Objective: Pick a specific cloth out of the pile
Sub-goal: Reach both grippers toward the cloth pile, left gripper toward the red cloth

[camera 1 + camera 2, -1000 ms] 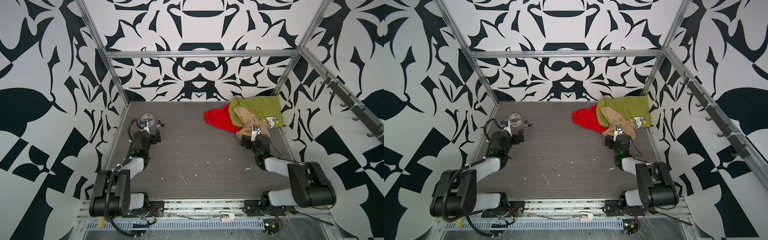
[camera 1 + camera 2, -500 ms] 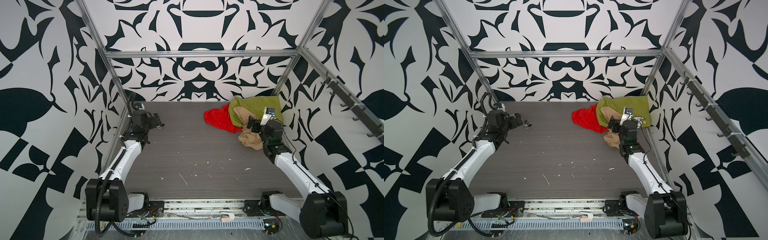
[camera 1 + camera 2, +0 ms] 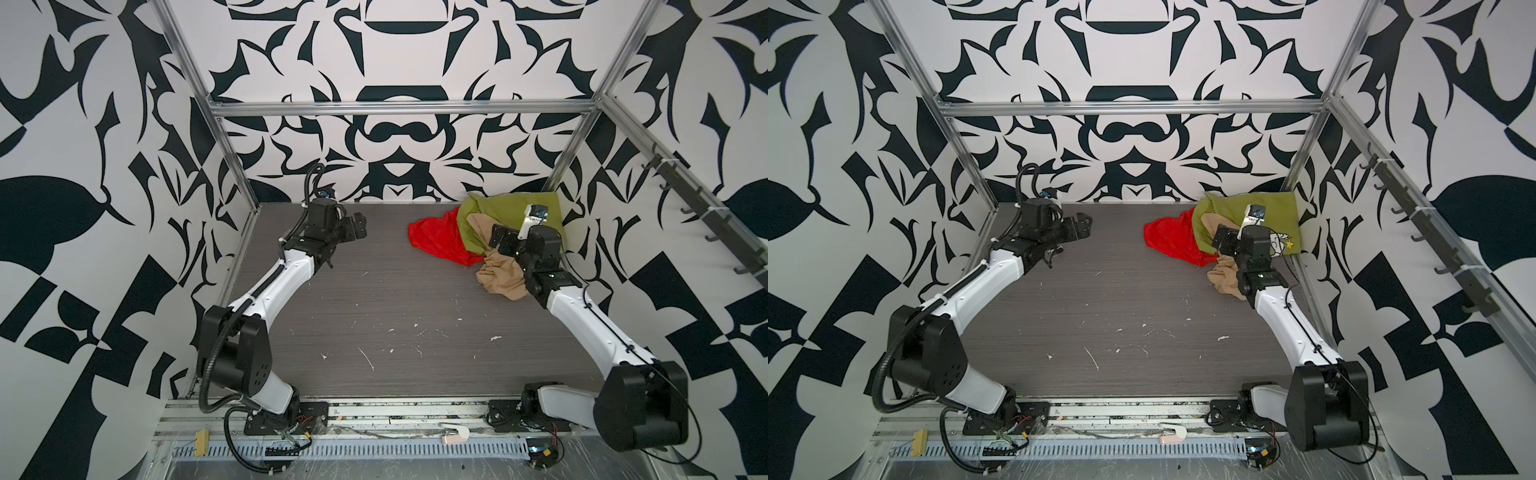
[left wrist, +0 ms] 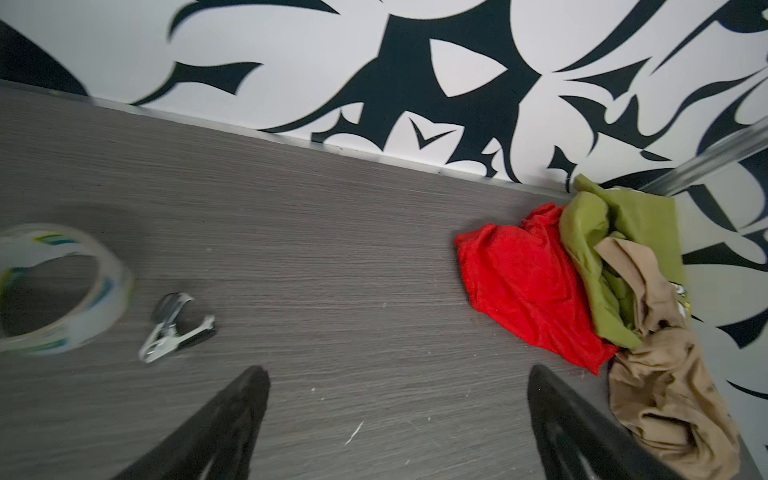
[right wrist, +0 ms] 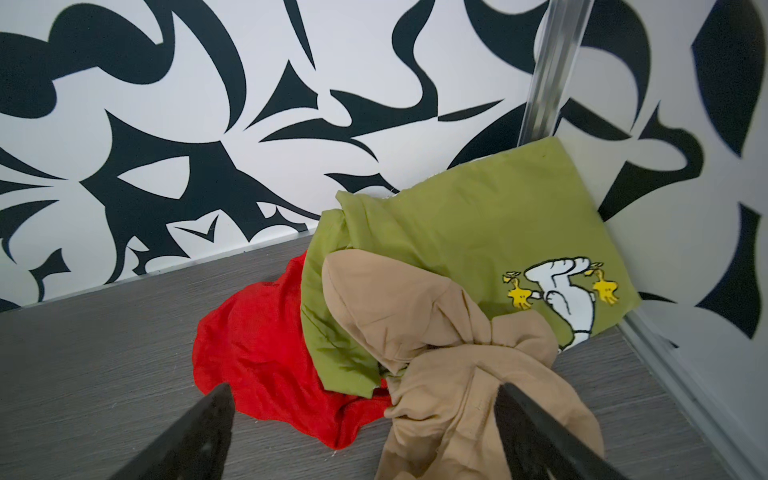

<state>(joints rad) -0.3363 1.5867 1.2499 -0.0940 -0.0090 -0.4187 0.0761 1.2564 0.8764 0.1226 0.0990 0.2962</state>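
Reaching out over the grey surface with both arms, up from the folded pose of a second ago; approach begun, nothing lifted yet; pile wedged into the far right corner against two walls; red cloth on its left side, partly tucked under green cloth and tan cloth; open room only leftward and toward the front; right pincer spread wide, empty, over the tan, contact unclear; left pincer spread wide, empty, well apart; tape roll and clip near it, off the path.
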